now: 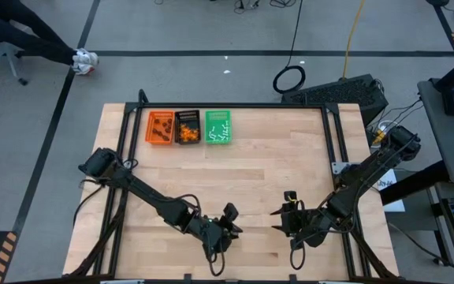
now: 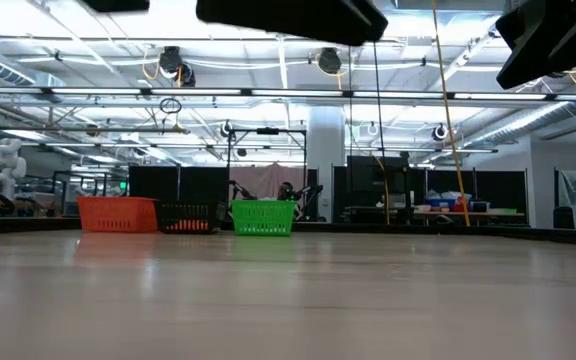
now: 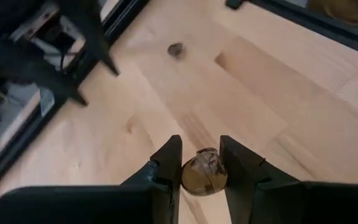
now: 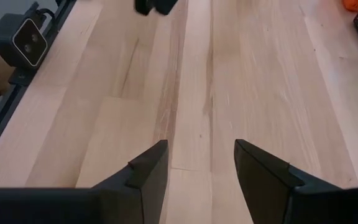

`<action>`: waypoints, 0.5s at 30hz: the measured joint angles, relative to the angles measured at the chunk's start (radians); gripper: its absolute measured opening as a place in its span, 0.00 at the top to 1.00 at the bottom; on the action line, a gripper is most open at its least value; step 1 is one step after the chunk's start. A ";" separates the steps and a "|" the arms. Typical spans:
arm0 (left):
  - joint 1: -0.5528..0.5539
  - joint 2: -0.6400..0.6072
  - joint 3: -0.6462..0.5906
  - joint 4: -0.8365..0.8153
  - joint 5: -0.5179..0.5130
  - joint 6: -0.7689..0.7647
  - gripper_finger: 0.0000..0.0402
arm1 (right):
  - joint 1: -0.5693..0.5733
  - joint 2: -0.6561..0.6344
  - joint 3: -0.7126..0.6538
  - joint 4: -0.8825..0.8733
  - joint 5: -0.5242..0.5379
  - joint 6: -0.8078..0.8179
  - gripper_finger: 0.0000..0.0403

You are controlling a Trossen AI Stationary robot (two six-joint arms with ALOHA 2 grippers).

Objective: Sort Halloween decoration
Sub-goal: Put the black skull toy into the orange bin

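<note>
L gripper (image 3: 201, 163) grips brown blob (image 3: 204, 172) nr table (image 1: 290, 158) front edge — R idle.

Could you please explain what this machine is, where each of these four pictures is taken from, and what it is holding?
It is a robot with two dark arms at a wooden table. One picture looks straight down, one looks level across the tabletop, and one comes from each wrist. At the far edge stand an orange tray, a black tray and a green tray, with tiny trinkets in them. Near the front edge, the left end effector is closed on a dark brown blob. The right end effector is open and empty above bare wood.
</note>
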 joint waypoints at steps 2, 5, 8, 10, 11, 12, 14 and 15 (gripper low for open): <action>0.007 -0.025 0.001 -0.041 0.001 -0.048 0.80 | 0.000 0.000 0.000 0.005 0.000 0.000 0.58; 0.021 -0.069 0.000 -0.107 0.005 -0.110 0.80 | 0.000 0.000 0.000 0.008 0.000 0.000 0.58; 0.039 -0.120 0.001 -0.178 0.013 -0.175 0.80 | 0.000 0.000 -0.002 0.030 0.000 -0.001 0.58; 0.047 -0.164 0.000 -0.270 0.018 -0.214 0.80 | 0.000 0.000 -0.010 0.052 0.000 -0.010 0.58; 0.056 -0.183 -0.001 -0.300 0.020 -0.235 0.80 | 0.000 0.000 -0.014 0.061 0.000 -0.012 0.58; 0.064 -0.201 0.000 -0.315 0.025 -0.249 0.80 | 0.000 0.000 -0.020 0.070 0.000 -0.014 0.58; 0.076 -0.250 0.000 -0.391 0.026 -0.285 0.80 | 0.000 0.000 -0.028 0.091 0.001 -0.022 0.58; 0.086 -0.270 0.000 -0.421 0.026 -0.302 0.80 | 0.000 0.000 -0.031 0.101 0.001 -0.023 0.58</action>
